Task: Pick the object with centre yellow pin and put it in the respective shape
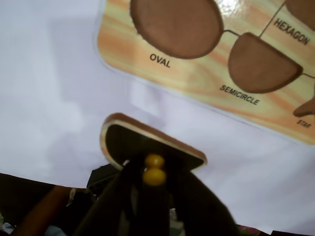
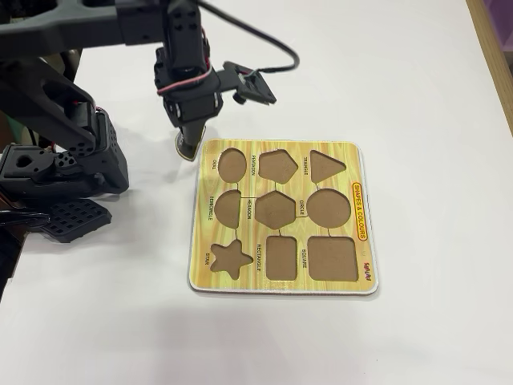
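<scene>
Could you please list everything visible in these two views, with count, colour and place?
Puzzle board: one, yellow wood-grain, lying flat on the table, right of the arm in the fixed view.
Recesses: nine, brown, all empty, including oval, semicircle and star.
Puzzle piece: one, dark face with pale edge and yellow pin, held just off the board's oval corner.
Table: one, white.
Gripper: one, black, closed on the pin.
Arm: one, black, at the left of the fixed view.
</scene>
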Available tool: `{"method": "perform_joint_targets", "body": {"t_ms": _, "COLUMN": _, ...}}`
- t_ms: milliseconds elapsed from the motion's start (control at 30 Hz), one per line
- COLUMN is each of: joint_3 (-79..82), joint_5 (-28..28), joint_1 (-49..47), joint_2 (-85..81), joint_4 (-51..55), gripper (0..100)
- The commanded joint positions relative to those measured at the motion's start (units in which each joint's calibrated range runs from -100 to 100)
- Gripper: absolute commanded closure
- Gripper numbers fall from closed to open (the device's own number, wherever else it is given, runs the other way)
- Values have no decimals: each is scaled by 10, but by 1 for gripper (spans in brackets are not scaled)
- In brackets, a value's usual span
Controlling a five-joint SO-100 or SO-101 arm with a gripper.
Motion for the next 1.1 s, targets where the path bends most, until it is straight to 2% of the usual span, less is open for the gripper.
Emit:
{"method": "perform_joint_targets", "body": {"t_ms": 0, "joint_3": -10, "joint_5": 8, "joint_1": 47, "joint_2": -16, "joint_4": -2, "gripper": 99}}
{"method": "perform_joint_targets", "body": {"t_ms": 233, "joint_3": -13, "joint_5": 31, "joint_1": 118, "joint_2": -10, "joint_4": -26, "gripper": 99}}
{"method": "perform_joint_targets", "body": {"t_ms": 767, "joint_3": -13, "joint_5": 42, "joint_1": 141, "joint_2": 75, "joint_4": -132, "gripper": 99}}
{"method": "perform_joint_targets", "body": {"t_ms": 900, "joint_3": -13, "joint_5": 94, "joint_1": 189, "joint_2": 75, "joint_4": -153, "gripper": 99}}
{"method": "perform_joint_targets", "body": {"t_ms": 1067, "joint_3": -13, "joint_5": 127, "joint_1": 229, "joint_2": 75, "joint_4": -161, "gripper": 99}}
